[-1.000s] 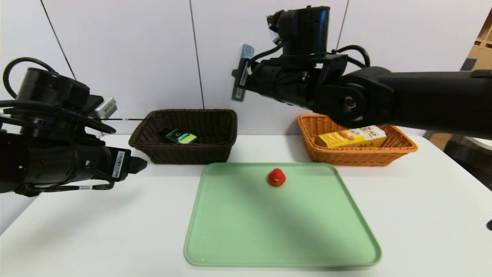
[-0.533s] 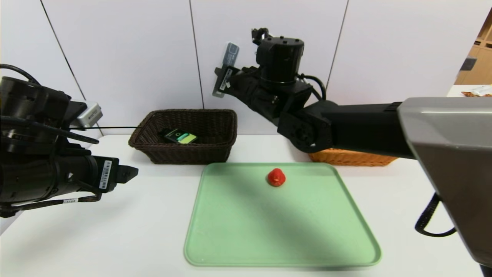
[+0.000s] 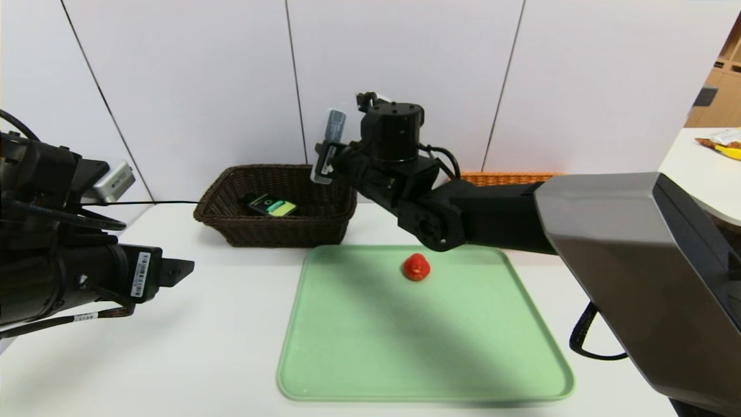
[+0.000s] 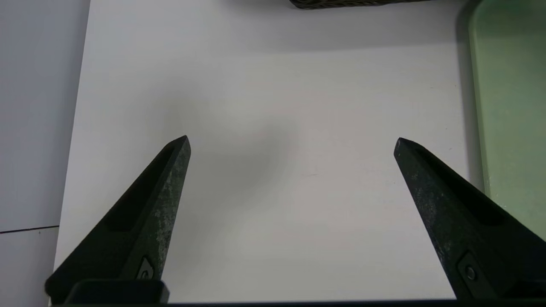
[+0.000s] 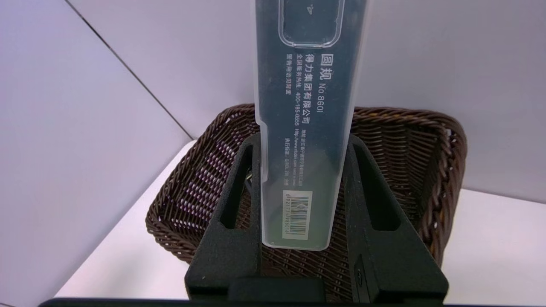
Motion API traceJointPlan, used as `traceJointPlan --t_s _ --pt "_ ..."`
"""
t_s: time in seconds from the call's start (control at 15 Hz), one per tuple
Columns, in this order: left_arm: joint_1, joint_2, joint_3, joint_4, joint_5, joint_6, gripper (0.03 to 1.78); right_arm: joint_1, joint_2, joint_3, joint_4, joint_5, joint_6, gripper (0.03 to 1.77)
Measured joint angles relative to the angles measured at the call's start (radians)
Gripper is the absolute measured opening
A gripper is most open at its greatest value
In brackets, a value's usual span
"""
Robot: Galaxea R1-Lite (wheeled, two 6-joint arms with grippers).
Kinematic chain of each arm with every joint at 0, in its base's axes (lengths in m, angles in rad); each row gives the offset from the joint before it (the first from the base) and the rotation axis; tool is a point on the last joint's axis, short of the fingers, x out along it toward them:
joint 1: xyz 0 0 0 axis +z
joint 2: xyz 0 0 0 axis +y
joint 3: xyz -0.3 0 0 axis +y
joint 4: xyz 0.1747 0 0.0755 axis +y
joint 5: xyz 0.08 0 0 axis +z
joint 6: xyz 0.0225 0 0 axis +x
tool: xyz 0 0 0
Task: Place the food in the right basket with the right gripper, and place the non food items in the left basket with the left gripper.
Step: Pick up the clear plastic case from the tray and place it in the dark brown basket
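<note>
Light: we saw bright, even room light.
Shadows: soft ones lay across the tray (image 3: 347, 370).
Focus: mostly sharp.

You have a white table (image 3: 220, 347) backed by a white panelled wall (image 3: 191, 81) with dark seams. At the far right, a second white surface (image 3: 703, 174) carries a snack packet (image 3: 721, 142).

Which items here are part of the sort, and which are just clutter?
Job:
- compass case, clamped in right gripper above brown basket
- orange basket
- strawberry on green tray
- green box in the brown basket
- left gripper, open, empty

Lying about:
- snack packet on side table
</note>
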Motion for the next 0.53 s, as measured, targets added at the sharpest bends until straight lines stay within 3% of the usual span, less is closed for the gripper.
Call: traceJointPlan --t_s 0.53 --pt "-0.001 -0.005 -0.003 -0.004 0.0 0.004 1.69 0.006 0.055 -0.003 0.001 0.004 -0.012 0.54"
